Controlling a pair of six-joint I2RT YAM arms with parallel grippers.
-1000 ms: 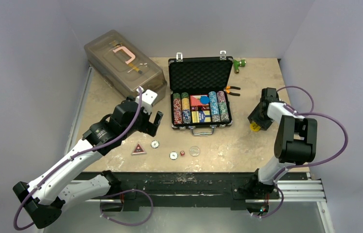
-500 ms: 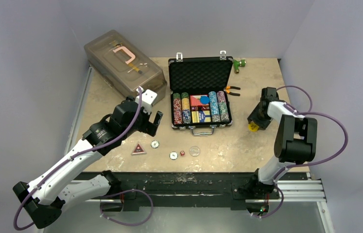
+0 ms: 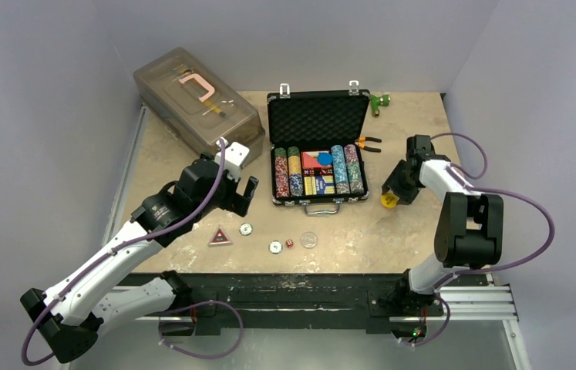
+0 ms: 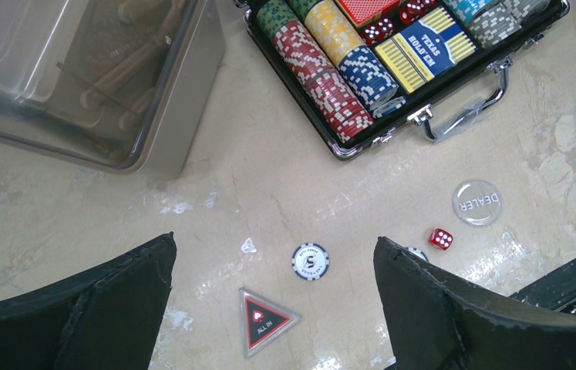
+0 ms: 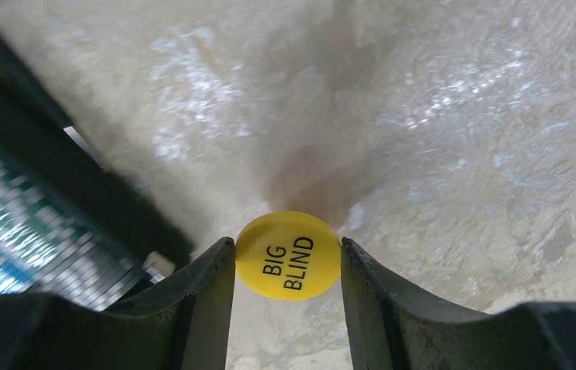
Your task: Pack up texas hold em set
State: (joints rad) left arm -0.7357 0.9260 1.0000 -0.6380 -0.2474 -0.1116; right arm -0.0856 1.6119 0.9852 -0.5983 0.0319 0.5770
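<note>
Bench (image 3: 392, 231) with mottled beige top, under everything. At far left, large translucent grey-brown plastic box (image 3: 196, 104), lid on, set at a slant. At far middle, small black ribbed briefcase (image 3: 318, 119) with silver handle and latches: open, foam-lined lid upright, handle toward the arms. Holds rows of multicoloured poker chips (image 4: 331, 62) on edge along both sides, with card decks (image 4: 431, 48) and red dice (image 4: 379, 29) in the middle and a round blue disc (image 3: 325, 159) on top.

Left pincer (image 4: 273, 245): released, spread wide, grasping nothing. Hovers over the bench near the briefcase's near left corner, above the loose pieces. Right pincer (image 5: 288, 250): clenched on a round yellow plastic disc (image 5: 288, 262) printed BIG BLIND, gripped by its edges between both fingers. Sits just right of the briefcase's near right corner, apart from it; cannot tell whether touching the bench.

Just beside the briefcase's right wall, orange-handled pliers (image 3: 368, 143). By the far right corner of the lid, a small green tool (image 3: 379, 101).

Loose on the bench in front of the briefcase, left to right in the top view: red-and-black triangular ALL IN plaque (image 4: 265, 321), white-and-dark loose chip (image 4: 310, 261), second loose chip (image 3: 275, 247) half hidden behind a finger in the left wrist view, small red die (image 4: 441, 238) just beside it, clear round DEALER disc (image 4: 476, 202). All lying flat, apart from one another.
</note>
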